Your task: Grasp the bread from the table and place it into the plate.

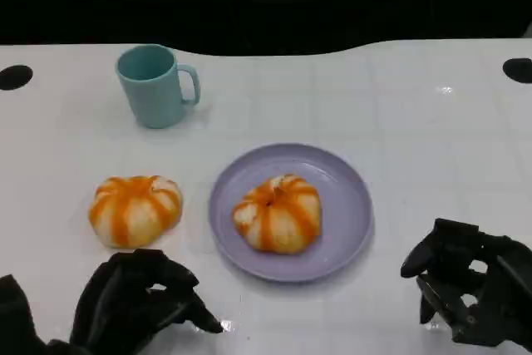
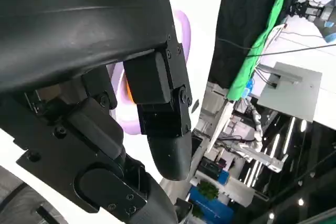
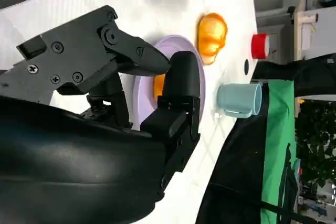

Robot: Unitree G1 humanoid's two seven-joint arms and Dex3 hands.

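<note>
**Two buns on show, one already plated**

Far left, the left hand (image 1: pixel 137 301) sits low at the table's near edge, fingers curled inward and holding nothing. Just beyond it lies an orange-striped bread (image 1: pixel 135 210) on the bare white table (image 1: pixel 432 147). Behind that, a teal mug (image 1: pixel 155 86) stands upright, handle pointing right. Moving to centre: the lavender plate (image 1: pixel 345 205) carries a second striped bun (image 1: pixel 278 213), resting left of the plate's middle. Over on the right, the right hand (image 1: pixel 470 293) hovers by the near edge, fingers bent, nothing in its grasp, well apart from the plate.
</note>
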